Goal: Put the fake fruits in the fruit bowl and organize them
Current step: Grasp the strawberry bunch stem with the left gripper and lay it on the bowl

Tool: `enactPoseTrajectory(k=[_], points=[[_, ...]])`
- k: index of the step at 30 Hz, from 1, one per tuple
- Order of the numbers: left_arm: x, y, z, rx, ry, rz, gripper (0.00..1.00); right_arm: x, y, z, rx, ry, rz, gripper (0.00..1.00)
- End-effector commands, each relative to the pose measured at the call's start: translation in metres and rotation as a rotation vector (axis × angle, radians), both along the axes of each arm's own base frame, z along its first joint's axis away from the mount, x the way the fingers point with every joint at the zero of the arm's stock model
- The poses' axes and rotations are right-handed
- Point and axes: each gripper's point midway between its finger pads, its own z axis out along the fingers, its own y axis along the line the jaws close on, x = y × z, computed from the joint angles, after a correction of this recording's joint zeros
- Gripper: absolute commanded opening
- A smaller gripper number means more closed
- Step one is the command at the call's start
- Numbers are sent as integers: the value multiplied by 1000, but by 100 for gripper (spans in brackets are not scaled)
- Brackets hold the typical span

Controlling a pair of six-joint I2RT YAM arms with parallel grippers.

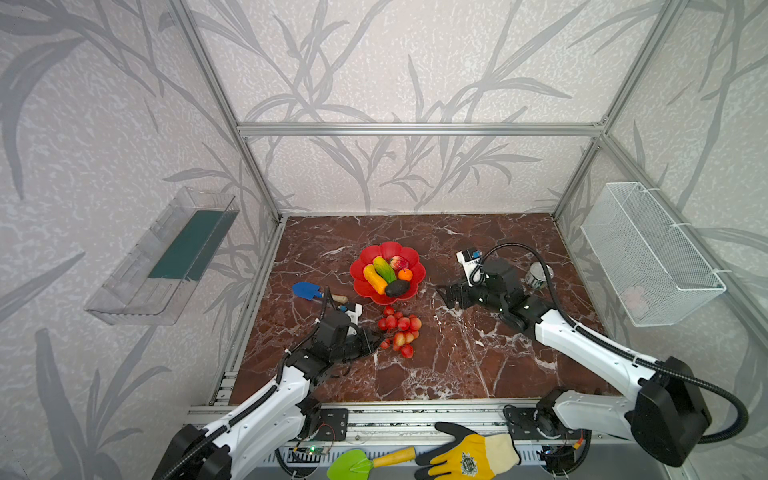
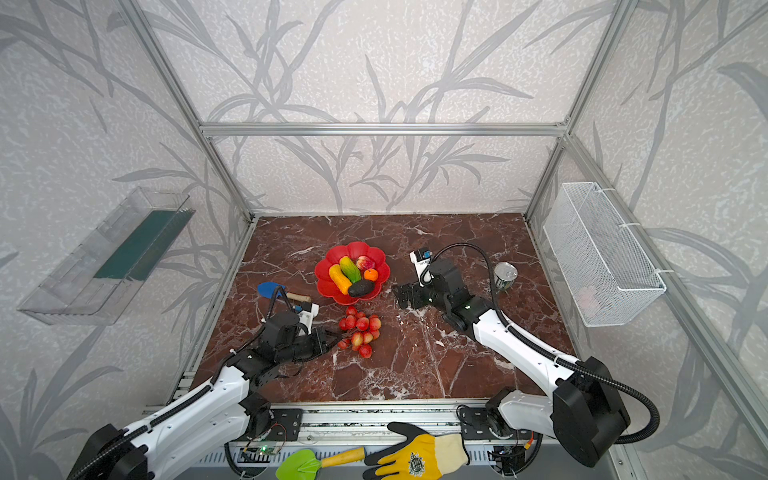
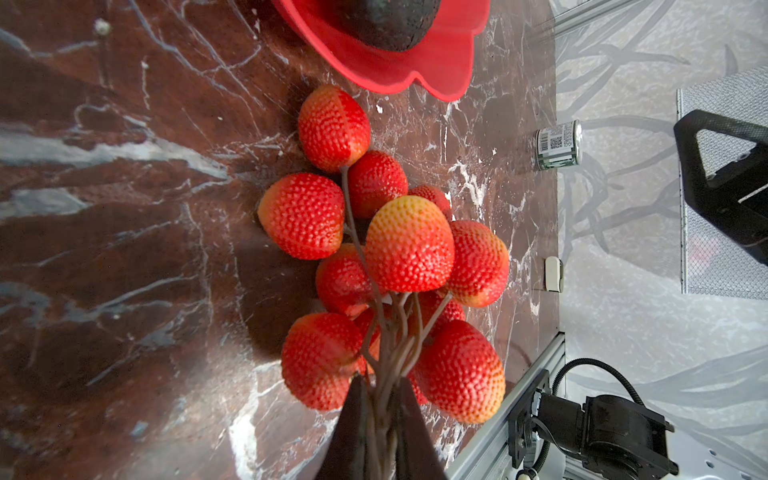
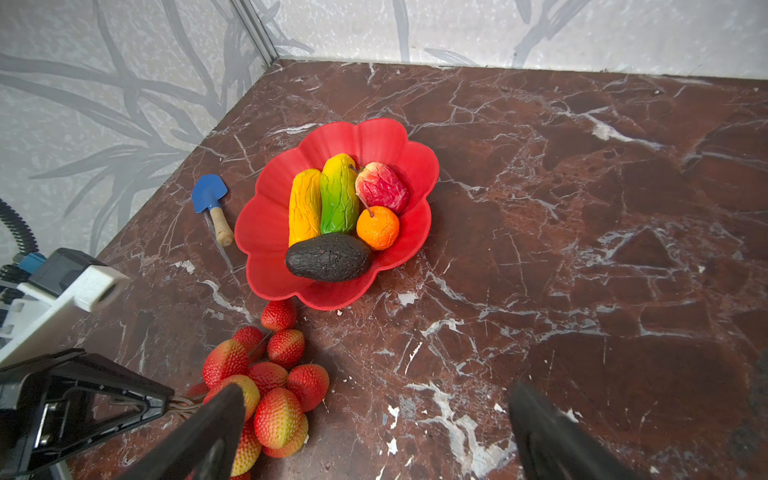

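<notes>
Red berry bunch (image 3: 386, 257) lies on the marble tabletop (image 1: 457, 365), its brown stems pinched in the closed left pincer (image 3: 380, 399), the berries fanning out just beyond the tips. Past the bunch, nearly touching its farthest berry, sits the red scalloped fruit bowl (image 4: 266, 216), holding a dark avocado (image 4: 328, 257), a small orange (image 4: 377, 227), a red-green peach-like fruit (image 4: 382, 187), a yellow-green oblong (image 4: 338, 195) and an orange-yellow oblong (image 4: 304, 205). The right pincer (image 1: 451, 295) hangs spread wide and empty just beside the bowl, across from a blue toy trowel (image 1: 307, 291).
</notes>
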Motion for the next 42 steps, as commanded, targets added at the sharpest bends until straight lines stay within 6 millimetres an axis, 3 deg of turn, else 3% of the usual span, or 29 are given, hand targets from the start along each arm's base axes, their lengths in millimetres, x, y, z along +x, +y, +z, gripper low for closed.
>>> enactPoseTrajectory(k=[1, 4, 12, 17, 20, 25, 29, 38, 42], points=[[5, -7, 23, -45, -50, -15, 1, 1, -5, 9, 19, -33, -21, 99], [5, -13, 45, -89, -91, -45, 0, 1, -8, 9, 19, -32, -26, 99], [23, -25, 133, -151, -294, -85, 0, -2, -21, 9, 25, -37, -55, 99], [63, -49, 185, -235, -413, -140, 0, -7, -37, 9, 26, -32, -88, 99], [95, -58, 193, -237, -443, -155, 0, -12, -48, 9, 23, -31, -106, 99], [151, -46, 188, -213, -469, -90, 0, -21, -61, 9, 20, -27, -128, 99], [180, -29, 161, -169, -436, -38, 0, -26, -69, 6, 7, -22, -139, 99], [205, -14, 89, -200, -309, 28, 0, -22, -70, 5, 10, -18, -144, 99], [205, -5, 76, -145, -279, 54, 11, -19, -72, 9, 2, -28, -147, 99]])
